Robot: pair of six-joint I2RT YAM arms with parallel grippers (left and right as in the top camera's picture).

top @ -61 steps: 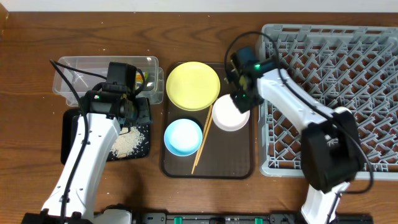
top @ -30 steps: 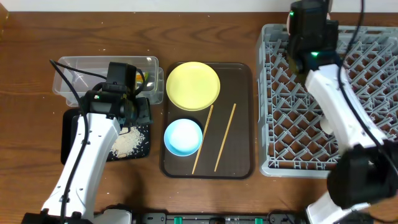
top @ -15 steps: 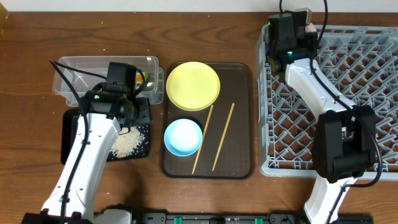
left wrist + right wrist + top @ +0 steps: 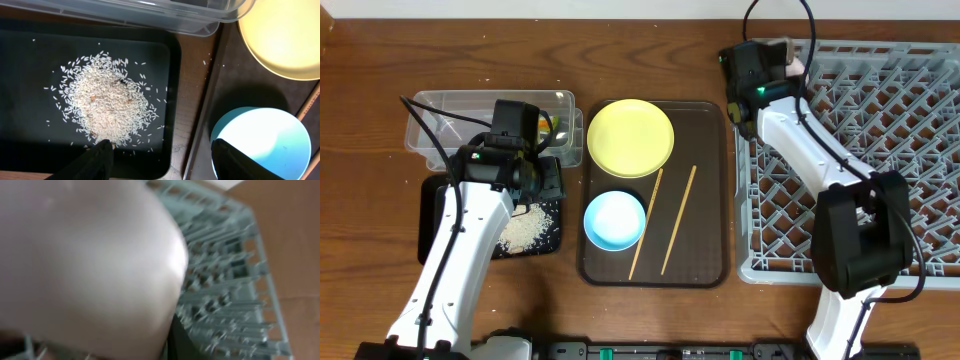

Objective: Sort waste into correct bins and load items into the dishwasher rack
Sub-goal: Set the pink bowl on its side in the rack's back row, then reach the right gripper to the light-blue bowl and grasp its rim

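My right gripper (image 4: 772, 62) is shut on the white bowl (image 4: 792, 58) and holds it above the back-left corner of the grey dishwasher rack (image 4: 880, 150). In the right wrist view the bowl (image 4: 90, 260) fills most of the frame, blurred. My left gripper (image 4: 548, 185) hangs open and empty over the right edge of the black tray (image 4: 435, 225), beside the rice pile (image 4: 105, 105). The yellow plate (image 4: 630, 138), the blue bowl (image 4: 614, 220) and two chopsticks (image 4: 680, 220) lie on the brown tray (image 4: 705, 130). The cup and the tissue do not show.
The clear tub (image 4: 450, 115) stands behind the black tray, with a bit of yellow-orange wrapper (image 4: 546, 125) showing beside my left arm. The rack's upright pegs (image 4: 235, 280) lie under the held bowl. Bare wooden table surrounds everything.
My right gripper lifted the white bowl off the brown tray, carried it over the rack's back edge, then moved left to the rack's back-left corner. The two chopsticks now lie apart. The left arm stayed still.
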